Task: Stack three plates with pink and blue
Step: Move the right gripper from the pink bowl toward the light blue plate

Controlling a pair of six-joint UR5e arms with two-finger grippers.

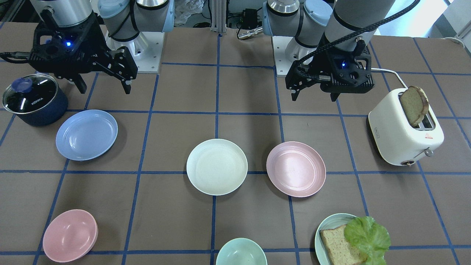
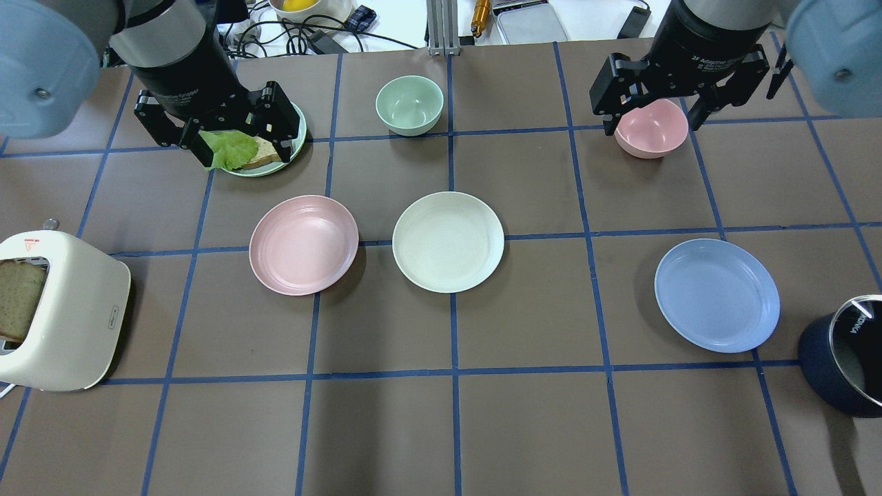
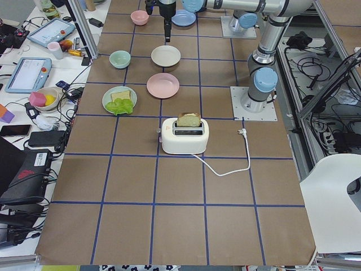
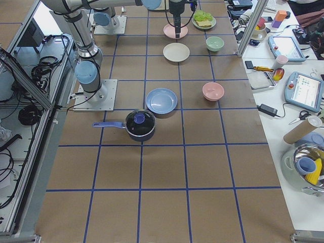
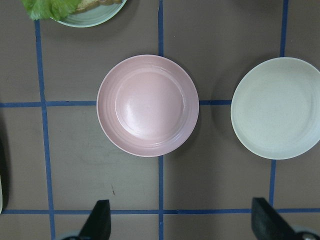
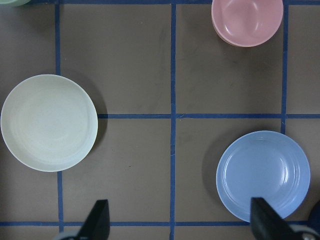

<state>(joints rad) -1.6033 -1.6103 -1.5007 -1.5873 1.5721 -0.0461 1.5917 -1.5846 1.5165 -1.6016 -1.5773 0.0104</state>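
Observation:
Three plates lie apart and flat on the brown table. The pink plate (image 2: 304, 244) (image 5: 147, 105) is left of centre, the cream-white plate (image 2: 448, 242) (image 6: 49, 122) is in the middle, and the light blue plate (image 2: 716, 295) (image 6: 263, 176) is on the right. My left gripper (image 2: 242, 155) (image 5: 182, 222) is open and empty, high above the table near the pink plate. My right gripper (image 2: 651, 126) (image 6: 180, 222) is open and empty, high above the area between the cream-white and blue plates.
A white toaster (image 2: 58, 310) with a bread slice stands at the left edge. A dark lidded pot (image 2: 847, 365) stands at the right. A pink bowl (image 2: 651, 138), a green bowl (image 2: 409, 105) and a pale green plate (image 2: 298, 141) with bread and lettuce sit along the far side.

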